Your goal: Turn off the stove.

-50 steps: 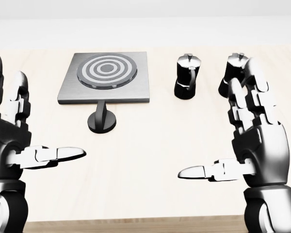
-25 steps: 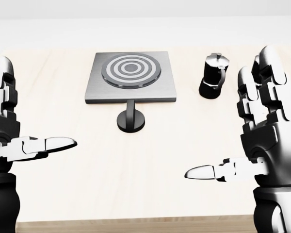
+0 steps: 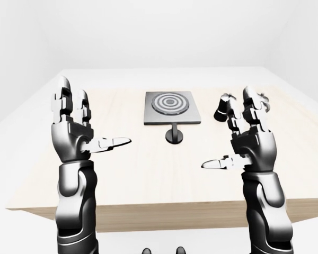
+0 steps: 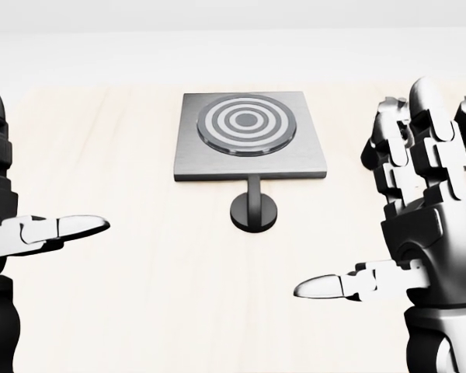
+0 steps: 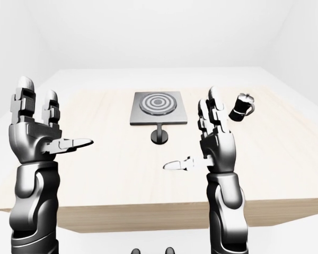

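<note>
The stove is a grey square plate with a ringed round burner, lying on the wooden table at the top centre of the head view. Its black round knob with an upright lever stands just below the plate's lower edge. My left hand is open, fingers up and thumb pointing right, left of the stove and apart from it. My right hand is open, fingers up and thumb pointing left, right of the knob. Neither hand touches anything.
A black moka pot stands right of the stove, partly hidden behind my right hand's fingers in the left-eye view. The table's near edge runs below my hands. White walls surround the table.
The whole head view has shifted right: the camera moved, and the stove and knob now sit near centre. The moka pots have slid behind my right hand. Both hands stay open.
</note>
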